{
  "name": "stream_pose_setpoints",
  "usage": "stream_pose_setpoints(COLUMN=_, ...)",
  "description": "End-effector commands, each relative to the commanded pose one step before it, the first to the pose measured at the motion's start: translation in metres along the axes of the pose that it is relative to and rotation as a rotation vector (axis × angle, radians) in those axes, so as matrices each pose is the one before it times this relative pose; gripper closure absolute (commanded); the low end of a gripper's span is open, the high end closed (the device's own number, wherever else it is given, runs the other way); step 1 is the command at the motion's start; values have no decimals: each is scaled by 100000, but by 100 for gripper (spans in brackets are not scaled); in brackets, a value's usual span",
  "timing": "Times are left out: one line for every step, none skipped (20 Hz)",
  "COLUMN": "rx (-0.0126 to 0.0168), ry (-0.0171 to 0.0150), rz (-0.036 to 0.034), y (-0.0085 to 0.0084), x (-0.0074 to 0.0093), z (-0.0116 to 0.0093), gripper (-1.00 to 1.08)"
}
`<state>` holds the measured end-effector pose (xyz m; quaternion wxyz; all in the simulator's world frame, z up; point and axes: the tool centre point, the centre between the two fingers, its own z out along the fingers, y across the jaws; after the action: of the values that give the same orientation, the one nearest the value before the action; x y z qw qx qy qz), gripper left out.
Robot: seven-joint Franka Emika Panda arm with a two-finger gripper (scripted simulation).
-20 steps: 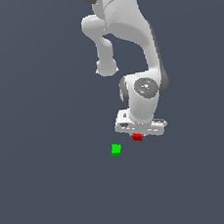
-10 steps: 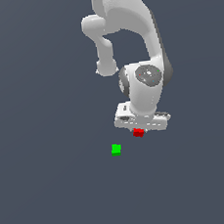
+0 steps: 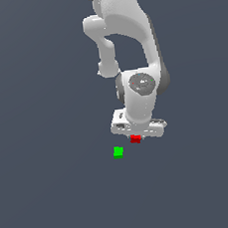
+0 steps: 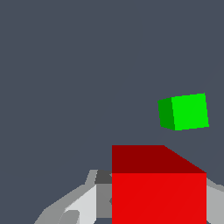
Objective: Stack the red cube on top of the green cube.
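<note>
Since a second ago the arm has swung toward the exterior view's left, carrying the red cube point(image 3: 135, 139) with it, so the gap between that cube and the green cube point(image 3: 118, 152) has narrowed; the green one has not shifted. Now the gripper point(image 3: 136, 137) sits just below the centre of the exterior frame, its fingers pressed against the red cube and pinching it between them. Lower and to the exterior view's left of it, the green cube rests on the plain dark grey floor point(image 3: 50, 193), near but clearly apart from the red one. Through the wrist camera the red cube point(image 4: 158, 188) fills the foreground between pale grey fingers point(image 4: 83, 203), with the green cube point(image 4: 183, 112) beyond it, separate and untouched.
</note>
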<state>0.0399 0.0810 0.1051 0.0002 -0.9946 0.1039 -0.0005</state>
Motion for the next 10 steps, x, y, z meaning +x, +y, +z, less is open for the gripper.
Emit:
stream_pose_setpoints(rx=-68, ry=-6, rz=172, y=1666, x=925, z=937, gripper=108)
stream_pose_setpoints(rx=0, ry=0, rz=0, y=729, x=437, z=438, gripper=108)
stream_pose_setpoints(rx=0, ry=0, rz=0, y=746, x=457, z=450, gripper=108)
stream_pose_setpoints(rx=0, ry=0, rz=0, y=740, x=465, z=448, gripper=108)
stream_pose_setpoints(rx=-25, ry=-40, rz=-14, y=661, x=432, z=439, gripper=108)
stream_pose_setpoints(rx=0, ry=0, rz=0, y=596, x=388, z=364, gripper=108)
stream_pose_setpoints(rx=0, ry=0, rz=0, y=520, x=341, z=317, gripper=108)
stream_pose_setpoints(rx=0, ry=0, rz=0, y=445, x=295, z=272, gripper=108)
stream_pose_setpoints(rx=0, ry=0, rz=0, y=373, x=251, z=229, gripper=108)
stream_pose_setpoints(rx=0, ry=0, rz=0, y=302, x=209, z=186, gripper=108)
